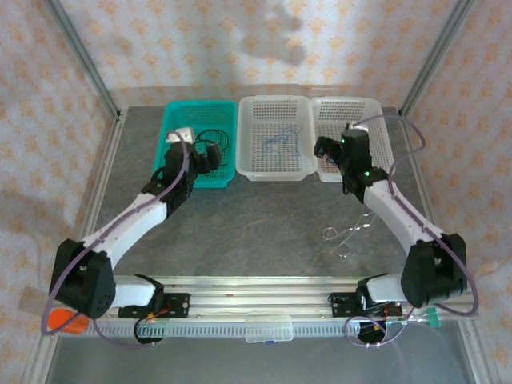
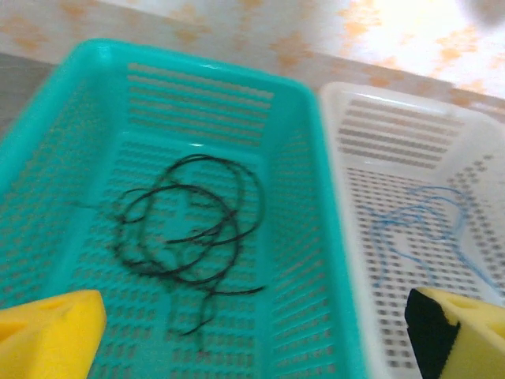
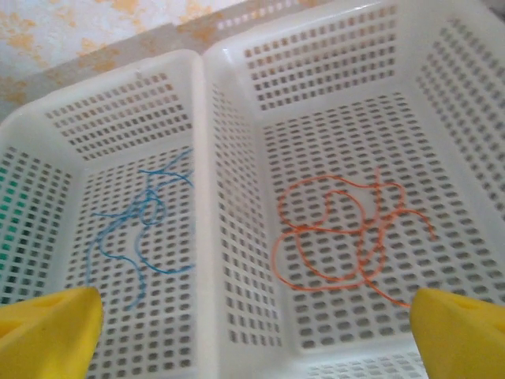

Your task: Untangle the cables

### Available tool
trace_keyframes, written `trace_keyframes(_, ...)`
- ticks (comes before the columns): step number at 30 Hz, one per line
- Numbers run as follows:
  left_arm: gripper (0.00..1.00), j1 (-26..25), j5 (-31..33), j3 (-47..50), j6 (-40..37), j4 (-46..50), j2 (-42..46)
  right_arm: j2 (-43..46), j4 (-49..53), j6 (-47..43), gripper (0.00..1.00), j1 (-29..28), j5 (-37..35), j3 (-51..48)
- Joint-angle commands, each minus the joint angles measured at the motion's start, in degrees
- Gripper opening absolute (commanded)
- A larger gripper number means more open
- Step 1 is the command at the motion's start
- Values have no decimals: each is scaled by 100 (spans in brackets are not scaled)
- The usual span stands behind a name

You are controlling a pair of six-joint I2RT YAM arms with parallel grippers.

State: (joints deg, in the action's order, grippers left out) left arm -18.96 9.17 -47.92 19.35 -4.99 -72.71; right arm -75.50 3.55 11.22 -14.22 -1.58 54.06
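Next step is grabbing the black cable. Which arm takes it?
Left. Its open gripper hovers over the teal basket with the black cable directly ahead; the right gripper sits over the white baskets, farther off.

Bright, even light. A soft shadow (image 1: 282, 36) lies on the back wall (image 1: 160, 48). The left wrist view looks blurry.

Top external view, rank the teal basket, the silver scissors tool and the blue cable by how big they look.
Largest to smallest:
1. teal basket
2. silver scissors tool
3. blue cable
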Motion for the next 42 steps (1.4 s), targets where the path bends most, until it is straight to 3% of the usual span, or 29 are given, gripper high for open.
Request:
trace_keyframes(1, 99, 72, 1532, 820, -109, -1132, 793, 493, -1249, 153, 100, -19, -808, -677)
trace_keyframes(6, 99, 102, 2385, 2180, -926, -2658, 1578, 759, -2524, 116, 93, -4, -1240, -1814)
trace_keyframes(9, 100, 151, 2578, 2913, -1750, -3808, 1639, 759, -2979, 114, 94, 24, -1491, -2237)
trace_keyframes(11, 99, 226, 2589, 3334, -2104, -4571, 1579, 752, -3567, -244, 100, 50, -1385, -2625)
trace_keyframes(16, 100, 685, 2121, 3447, -1941, -4354, 1323, 634, -4645, -532, 100, 198, -1369, -3331)
trace_keyframes(22, 100, 1122, 1787, 4171, -1905, -5627, 1012, 598, -5693, -763, 100, 524, -1023, -3791)
trace_keyframes(27, 99, 1302, 1481, 4405, -1891, -6669, 264, 415, -6364, -1139, 100, 676, -636, -3940)
trace_keyframes(33, 100, 1506, 833, 4353, -1786, -7872, -650, 222, -6459, -1174, 100, 939, -318, -3804)
trace_keyframes(37, 100, 1512, 471, 4378, -1933, -8541, -1320, 326, -5592, -1225, 100, 948, -291, -3661)
trace_keyframes(40, 100, 1510, 428, 4493, -2014, -9288, -1777, 381, -6182, -1145, 100, 1009, -249, -4174)
trace_keyframes(42, 100, 1516, 373, 4393, -1966, -8827, -1589, 280, -6582, -1060, 100, 1104, -162, -4391)
